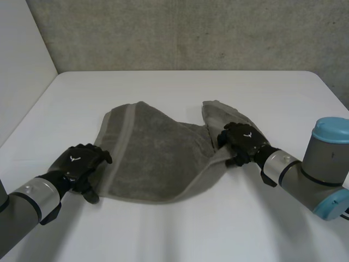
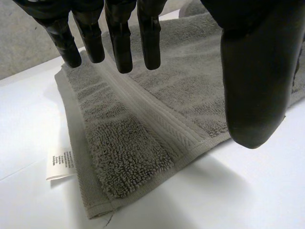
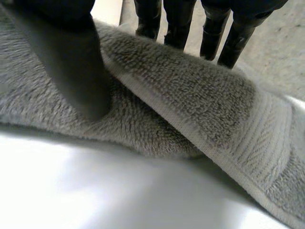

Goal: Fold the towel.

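Observation:
A grey towel [image 1: 158,158] lies rumpled on the middle of the white table [image 1: 180,234]. My left hand [image 1: 79,164] is at the towel's near left corner. In the left wrist view its fingers [image 2: 121,43] hang straight above the striped border of the towel [image 2: 143,124], apart from the thumb [image 2: 257,71], holding nothing. My right hand [image 1: 242,141] sits on the towel's right edge, where a fold stands raised. In the right wrist view that ridge of towel [image 3: 190,100] runs between the thumb [image 3: 71,62] and the fingers [image 3: 176,24], which close on it from both sides.
A white care label [image 2: 59,162] sticks out from the towel's edge near the left corner. Bare table surrounds the towel on all sides. A grey wall [image 1: 191,33] rises behind the far edge of the table.

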